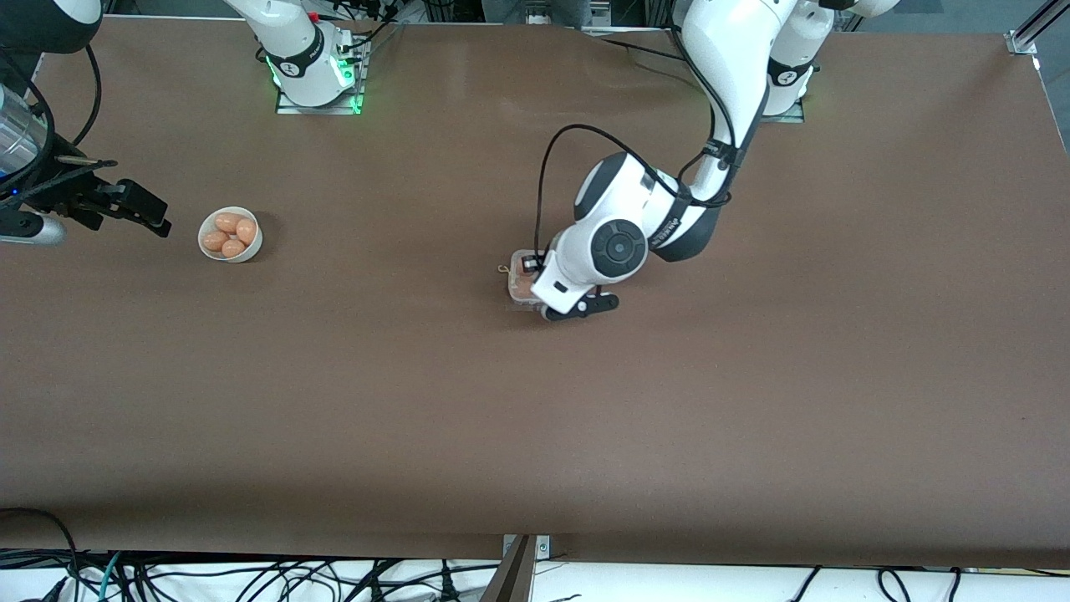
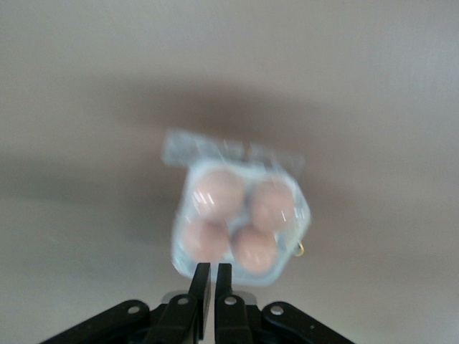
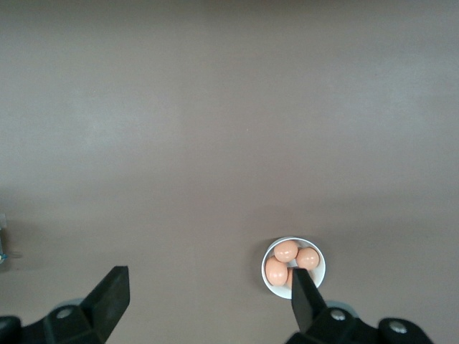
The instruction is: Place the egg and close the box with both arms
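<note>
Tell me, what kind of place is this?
Probably a robotics lab: two white arms bolted to a brown table, loose cables along its edge, and a bowl of eggs beside an egg box as test props.

I can't read any text: the pale lettering on the white left arm [image 1: 669, 230] is illegible.

A robotics lab, by the look of it. Two white Franka arms, the left arm [image 1: 719, 92] and the right arm [image 1: 288, 42], stand bolted on green-lit bases [image 1: 318, 96] along a bare brown tabletop [image 1: 535, 418]. Bundles of loose black cables [image 1: 251, 577] trail under its edge, and an aluminium frame profile [image 1: 1032, 29] shows at one corner.
</note>
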`<state>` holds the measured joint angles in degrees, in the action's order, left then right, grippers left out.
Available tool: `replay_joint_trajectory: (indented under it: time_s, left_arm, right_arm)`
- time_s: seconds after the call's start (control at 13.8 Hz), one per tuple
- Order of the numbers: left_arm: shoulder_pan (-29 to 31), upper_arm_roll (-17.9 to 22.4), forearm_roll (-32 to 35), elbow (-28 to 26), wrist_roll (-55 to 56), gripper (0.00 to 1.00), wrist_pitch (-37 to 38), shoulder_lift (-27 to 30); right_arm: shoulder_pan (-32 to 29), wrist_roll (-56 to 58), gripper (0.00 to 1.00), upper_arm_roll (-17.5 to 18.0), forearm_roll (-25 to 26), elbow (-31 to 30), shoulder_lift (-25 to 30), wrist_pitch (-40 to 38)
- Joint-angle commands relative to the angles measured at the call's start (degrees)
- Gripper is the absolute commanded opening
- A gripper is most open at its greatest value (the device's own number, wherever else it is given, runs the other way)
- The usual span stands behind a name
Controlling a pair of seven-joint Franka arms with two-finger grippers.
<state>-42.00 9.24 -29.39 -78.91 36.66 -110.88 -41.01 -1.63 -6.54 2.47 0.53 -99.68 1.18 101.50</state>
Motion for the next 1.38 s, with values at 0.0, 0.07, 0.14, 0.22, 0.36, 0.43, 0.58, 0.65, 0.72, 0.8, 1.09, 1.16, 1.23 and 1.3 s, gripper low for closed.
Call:
replay_joint_trajectory:
  time_s: [0.0,0.07,0.14,0.22,0.36,0.43,0.58,0.65,0.72,0.8,1.09,1.16,1.23,1.3]
  left_arm:
    - [1.4,3.5,7.0,5.9,-1.4,0.25,3.5,0.5]
    - [3.7,3.7,10.2,8.1,-2.9,0.34,7.4,0.9]
    - [6.6,3.5,12.2,10.6,-5.7,0.49,11.1,1.3]
    - [9.8,3.6,12.7,13.1,-8.9,0.61,14.8,2.6]
    - [15.4,3.6,12.8,15.2,-15.4,0.80,17.8,4.1]
    - [17.2,3.6,13.4,15.4,-17.3,0.87,17.8,4.3]
    - [17.7,5.1,20.8,15.5,-17.7,1.00,17.8,5.4]
    - [17.8,5.1,25.1,15.5,-17.8,1.00,17.8,5.5]
    - [18.0,5.0,26.6,15.5,-17.8,1.00,17.9,5.7]
    - [18.7,5.2,26.7,15.5,-17.8,1.00,17.9,6.2]
    - [24.0,4.8,27.0,15.5,-18.2,1.00,17.8,8.3]
    - [24.6,4.8,27.1,15.4,-18.5,1.00,18.1,9.3]
    - [26.3,4.8,27.3,14.5,-19.3,1.00,18.1,11.5]
    - [28.2,4.2,27.4,14.1,-21.7,1.00,18.1,13.0]
  right_arm:
    - [-0.9,0.5,1.00,0.8,0.3,-0.6,0.8,-0.1]
    - [-0.9,0.5,1.00,0.8,0.2,-0.6,0.8,-0.1]
    - [-0.9,0.4,1.00,0.8,0.3,-0.6,0.8,-0.1]
    - [-0.9,0.5,1.00,0.8,0.3,-0.6,0.8,-0.1]
    - [-0.9,0.5,1.00,0.8,0.3,-0.6,0.8,-0.1]
    - [-0.9,0.4,1.00,0.8,0.3,-0.6,0.8,-0.1]
    - [-0.9,0.4,1.00,0.8,0.3,-0.6,0.8,-0.1]
    - [-0.9,0.5,1.00,0.8,0.3,-0.6,0.8,-0.1]
    - [-0.9,0.5,1.00,0.8,0.3,-0.6,0.8,-0.1]
    - [-0.9,0.5,1.00,0.8,0.3,-0.6,0.8,-0.1]
    - [-0.9,0.5,1.00,0.8,0.2,-0.6,0.8,-0.1]
    - [-0.9,0.5,1.00,0.8,0.3,-0.6,0.8,-0.1]
    - [-0.9,0.5,1.00,0.8,0.3,-0.6,0.8,-0.1]
    - [-0.9,0.5,1.00,0.8,0.3,-0.6,0.8,-0.1]
